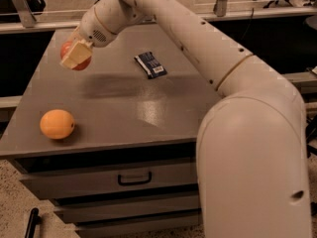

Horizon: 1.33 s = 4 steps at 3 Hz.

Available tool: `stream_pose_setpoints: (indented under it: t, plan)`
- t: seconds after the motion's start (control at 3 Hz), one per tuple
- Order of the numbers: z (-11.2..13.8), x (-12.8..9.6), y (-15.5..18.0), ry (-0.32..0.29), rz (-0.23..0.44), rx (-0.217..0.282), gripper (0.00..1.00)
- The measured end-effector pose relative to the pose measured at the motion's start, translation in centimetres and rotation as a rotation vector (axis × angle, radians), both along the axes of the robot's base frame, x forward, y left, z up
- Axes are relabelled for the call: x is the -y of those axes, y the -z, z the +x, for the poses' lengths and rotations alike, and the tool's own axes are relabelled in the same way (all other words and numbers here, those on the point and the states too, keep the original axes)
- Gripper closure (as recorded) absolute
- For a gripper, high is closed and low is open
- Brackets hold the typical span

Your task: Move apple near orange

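The red apple (79, 62) is at the far left of the grey cabinet top (119, 113), held between the pale fingers (75, 55) of my gripper (74, 57). The gripper is shut on the apple, which is mostly hidden behind the near finger. It looks lifted a little off the surface. The orange (57, 124) lies on the top near the front left corner, well in front of the apple and apart from it.
A dark blue snack packet (150, 64) lies at the middle back of the top. My white arm (233, 113) fills the right side. The cabinet has drawers with a dark handle (134, 178) below. The left and front edges are close.
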<state>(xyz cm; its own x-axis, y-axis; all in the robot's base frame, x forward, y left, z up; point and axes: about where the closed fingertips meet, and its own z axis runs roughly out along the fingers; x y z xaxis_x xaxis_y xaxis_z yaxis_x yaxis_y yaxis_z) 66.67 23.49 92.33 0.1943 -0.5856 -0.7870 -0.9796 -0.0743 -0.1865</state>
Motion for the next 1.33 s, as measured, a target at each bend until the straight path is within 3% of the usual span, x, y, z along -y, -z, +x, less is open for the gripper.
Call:
stream_pose_setpoints:
  t: [0.33, 1.0, 1.33]
  plan:
    - [-3.3, 4.1, -4.6, -0.069, -0.029, -0.008, 1.0]
    - [-3.4, 4.1, -3.1, -0.067, -0.035, -0.029, 1.0]
    - [-5.0, 5.0, -4.0, -0.056, 0.0, -0.001, 1.0]
